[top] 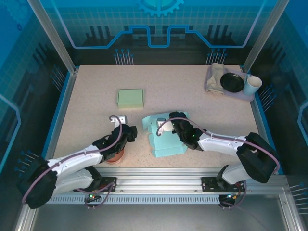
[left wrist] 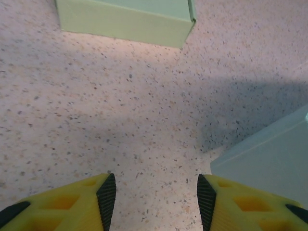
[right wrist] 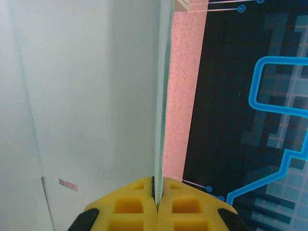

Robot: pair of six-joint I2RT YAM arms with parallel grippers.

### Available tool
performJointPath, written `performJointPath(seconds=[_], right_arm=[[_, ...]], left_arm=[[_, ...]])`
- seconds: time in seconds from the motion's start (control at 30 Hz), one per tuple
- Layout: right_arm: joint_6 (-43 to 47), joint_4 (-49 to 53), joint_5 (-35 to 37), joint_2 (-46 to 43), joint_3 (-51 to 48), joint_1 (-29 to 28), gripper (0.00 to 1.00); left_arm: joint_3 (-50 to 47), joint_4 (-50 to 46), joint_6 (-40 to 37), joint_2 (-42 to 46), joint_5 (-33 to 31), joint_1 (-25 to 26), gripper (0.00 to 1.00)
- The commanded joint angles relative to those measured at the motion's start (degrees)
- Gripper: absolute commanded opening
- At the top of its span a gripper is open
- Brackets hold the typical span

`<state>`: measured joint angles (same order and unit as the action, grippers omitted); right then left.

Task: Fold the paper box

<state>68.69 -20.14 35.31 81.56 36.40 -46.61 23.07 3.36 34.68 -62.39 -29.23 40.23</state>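
Paper box sits front-center on the table. My left claw is just left of it, right claw on its wall. Another box lies behind-left, tray far-right corner.

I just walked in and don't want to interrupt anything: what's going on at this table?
The robot is working on a half-folded light blue paper box near the front of the speckled beige table. Its right hand is shut on one thin panel of it. The left hand hovers open and empty over the table beside it. A closed pale green box sits farther back.
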Motion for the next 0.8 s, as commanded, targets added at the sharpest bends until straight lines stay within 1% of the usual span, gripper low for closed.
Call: performJointPath(seconds=[0.0, 0.1, 0.27, 0.43, 0.53, 0.6, 0.77], right_arm=[[2.3, -8.5, -1.8, 2.0, -1.9, -0.6, 0.00], [4.3, -9.6, -1.0, 4.9, -1.7, -0.5, 0.00], [5.8, -13.0, -0.8, 9.3, -2.3, 0.4, 0.00], [6.2, -14.6, -0.9, 9.6, -3.2, 0.4, 0.00], [6.3, -16.6, -0.8, 8.8, -4.0, 0.6, 0.00], [6.3, -18.1, -1.1, 8.3, -4.8, 0.7, 0.00], [9.0, -26.6, -2.7, 8.1, -8.2, 1.0, 0.00]], left_arm=[[-0.4, 6.1, -2.7, -3.0, 2.7, -0.3, 0.50], [0.3, 7.6, -4.0, -5.6, 3.0, -0.4, 0.50], [1.7, 10.2, -7.8, -9.6, 5.7, -0.3, 0.48], [1.9, 11.6, -9.2, -11.7, 7.6, -0.3, 0.47], [0.9, 12.8, -9.8, -11.1, 9.3, -0.3, 0.46], [0.4, 13.2, -10.2, -10.2, 9.3, -0.2, 0.46], [0.0, 13.6, -11.5, -7.9, 9.5, -0.2, 0.47]])
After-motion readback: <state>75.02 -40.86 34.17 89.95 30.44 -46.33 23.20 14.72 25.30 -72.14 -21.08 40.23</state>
